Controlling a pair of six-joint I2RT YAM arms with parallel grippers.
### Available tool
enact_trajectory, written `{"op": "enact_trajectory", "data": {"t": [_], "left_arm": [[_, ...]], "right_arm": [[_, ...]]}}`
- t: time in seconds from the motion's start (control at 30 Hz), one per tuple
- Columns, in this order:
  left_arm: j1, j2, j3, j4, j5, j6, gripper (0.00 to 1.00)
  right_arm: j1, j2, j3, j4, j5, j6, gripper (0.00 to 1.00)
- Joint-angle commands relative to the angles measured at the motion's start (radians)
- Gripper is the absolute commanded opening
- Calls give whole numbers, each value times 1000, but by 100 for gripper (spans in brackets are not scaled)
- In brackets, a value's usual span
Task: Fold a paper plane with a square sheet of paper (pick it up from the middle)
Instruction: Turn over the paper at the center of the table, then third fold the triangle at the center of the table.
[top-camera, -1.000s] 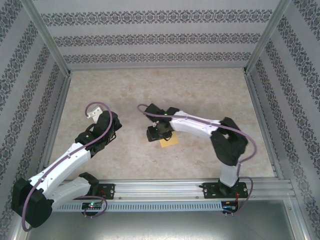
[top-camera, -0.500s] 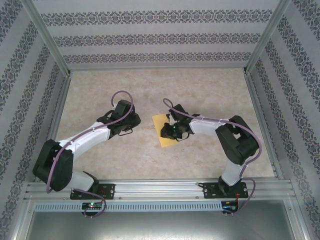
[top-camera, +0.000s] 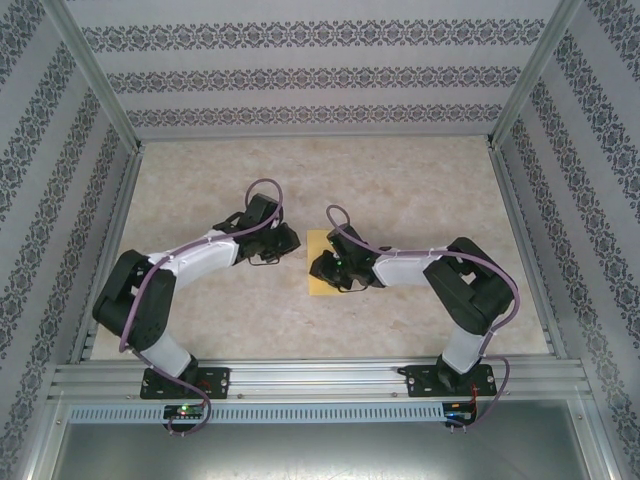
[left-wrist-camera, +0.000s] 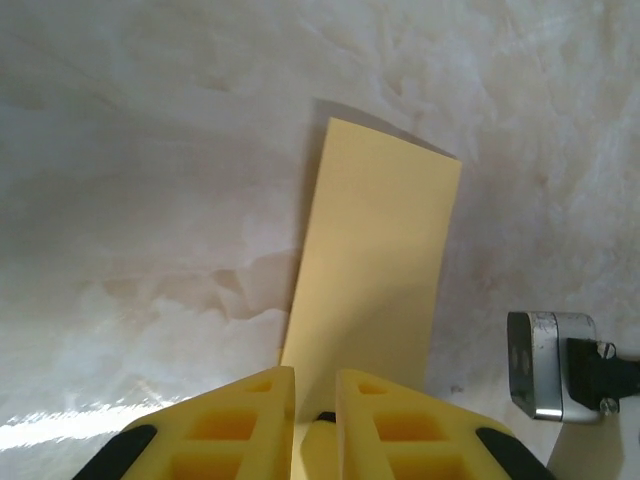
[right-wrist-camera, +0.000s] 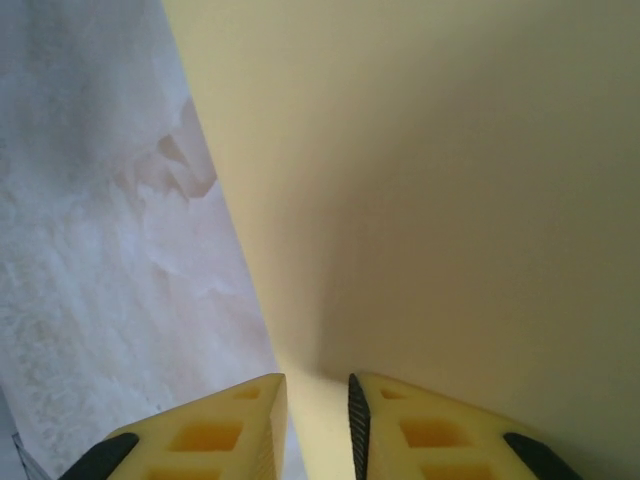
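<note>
Damask-striped wallpaper walls (top-camera: 300, 75), mottled beige tabletop (top-camera: 400, 180), aluminium frame rails (top-camera: 320, 375), even light

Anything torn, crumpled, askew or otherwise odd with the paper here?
Nothing stands out. The yellow paper lies on the table as a clean narrow rectangle, not a square, with straight edges and no tears or crumples visible.

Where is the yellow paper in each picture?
Top view: the yellow paper lies in the middle of the table.
Left wrist view: the paper is central, reaching the bottom.
Right wrist view: the paper covers the upper right.
Shared landmark: marbled table along the paper's left edge.
</note>
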Motion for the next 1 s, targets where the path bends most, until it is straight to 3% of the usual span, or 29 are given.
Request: {"op": "enact_trajectory", "data": {"t": [0.0,0.23,0.47,0.97], "left_arm": [[5,43,59,23,72,38,19],[-4,160,152,23,139,50,16],[-11,279,232,-12,145,59,14],[-10,385,227,-39,90,81,11]], "right_arm": [[-24,-87,-40,43,20,0,27],[-119,-231,-58,-161,1,-205,28],[-204,-222,-140,-131,-87,-237,32],[-213,-142,-177,-36,-189,-211,34]]}}
